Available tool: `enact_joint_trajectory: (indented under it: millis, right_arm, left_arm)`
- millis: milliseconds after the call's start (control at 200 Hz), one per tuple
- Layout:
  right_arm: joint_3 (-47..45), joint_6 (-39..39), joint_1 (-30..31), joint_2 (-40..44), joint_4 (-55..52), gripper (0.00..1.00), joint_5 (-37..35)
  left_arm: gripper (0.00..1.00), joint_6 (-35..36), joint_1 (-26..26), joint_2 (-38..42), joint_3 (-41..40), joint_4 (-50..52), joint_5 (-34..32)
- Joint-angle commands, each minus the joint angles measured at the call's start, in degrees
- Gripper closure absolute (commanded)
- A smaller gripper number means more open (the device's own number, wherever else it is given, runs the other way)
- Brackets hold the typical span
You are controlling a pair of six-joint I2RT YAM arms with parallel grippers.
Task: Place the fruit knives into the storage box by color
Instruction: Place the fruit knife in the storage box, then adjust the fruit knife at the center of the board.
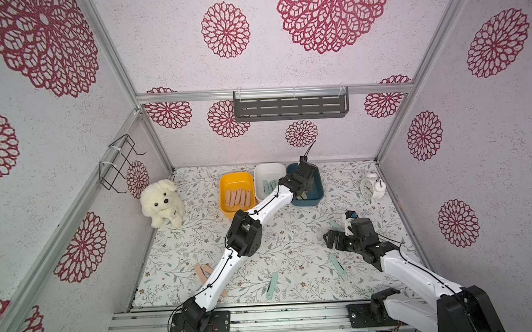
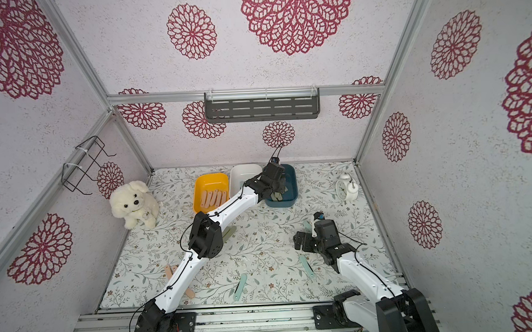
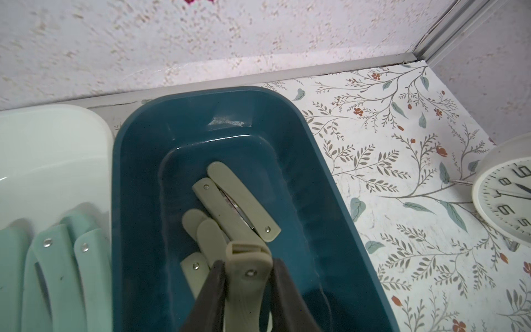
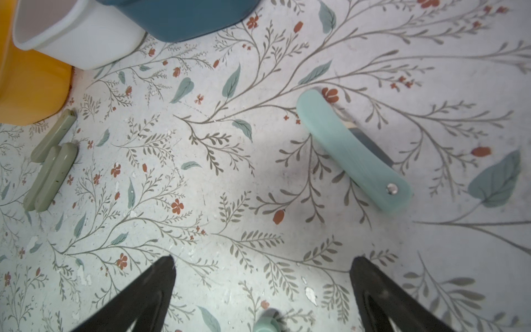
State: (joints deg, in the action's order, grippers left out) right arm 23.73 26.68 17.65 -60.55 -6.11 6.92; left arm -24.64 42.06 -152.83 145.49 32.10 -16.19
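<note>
My left gripper hangs inside the dark blue box, shut on a sage-green fruit knife, above several other sage-green knives on the box floor. In a top view the left gripper is over that blue box. The white box holds mint knives, and the yellow box holds peach knives. My right gripper is open just above the table, with a mint knife lying ahead of it. It shows in a top view as well, the right gripper.
Loose on the table lie two more mint knives, peach knives partly under the left arm, and sage-green knives by the yellow box. A plush dog sits far left and an alarm clock far right.
</note>
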Motion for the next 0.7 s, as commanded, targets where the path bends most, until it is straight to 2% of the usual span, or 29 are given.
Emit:
enact_joint_trajectory:
  millis: [0, 90, 330, 475, 505, 695]
  right_arm:
    - [-1.10, 3.11, -0.26, 0.78, -2.02, 0.01, 1.83]
    - [-1.57, 3.98, -0.32, 1.27, -2.67, 0.07, 2.87]
    - [-0.40, 4.82, 0.43, -0.47, -4.83, 0.11, 3.27]
    - [-0.61, 6.83, 2.74, -0.01, -7.25, 0.14, 1.54]
    - [-0.80, 7.42, 3.53, 0.29, -7.86, 0.14, 0.87]
    - [-2.21, 12.72, 8.64, 3.14, -11.77, 0.19, -2.80]
  left_arm:
    - [0.65, -0.19, -0.26, 1.42, 1.31, -0.10, -0.21]
    - [0.54, -2.64, -0.29, 4.61, 1.22, 2.15, 1.85]
    - [0.20, -5.53, 0.97, 16.91, -6.74, 1.07, 4.79]
    - [0.00, -7.40, 1.42, 24.09, -15.20, 0.41, 8.20]
    - [0.03, -7.81, 1.52, 25.76, -17.28, -0.14, 9.02]
    - [0.03, -9.96, 1.75, 35.44, -32.71, -3.20, 12.22]
